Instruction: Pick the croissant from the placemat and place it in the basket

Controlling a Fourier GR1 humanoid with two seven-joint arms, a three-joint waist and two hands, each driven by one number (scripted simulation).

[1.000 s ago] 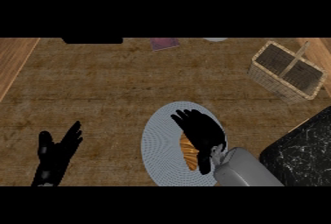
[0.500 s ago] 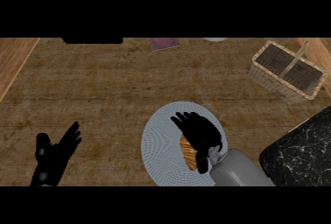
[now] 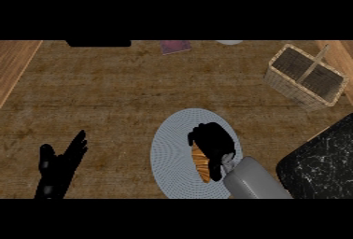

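A golden-brown croissant (image 3: 201, 164) lies on the round grey-white placemat (image 3: 172, 149) near the lower middle of the counter. My right hand (image 3: 215, 144) rests over it, fingers curled down around its upper and right side, so only its left edge shows. The wicker basket (image 3: 307, 77) with a handle across its top stands at the upper right, well apart from the hand. My left hand (image 3: 60, 165) rests open at the lower left, fingers pointing up.
A black marbled slab (image 3: 321, 161) fills the lower right corner beside the placemat. A dark object (image 3: 98, 43), a small purple item (image 3: 176, 46) and a pale dish (image 3: 229, 42) line the far edge. Wooden boards (image 3: 17, 65) border the left side.
My right hand has lowered onto the croissant and its fingers have curled in around it. The left hand has hardly moved.
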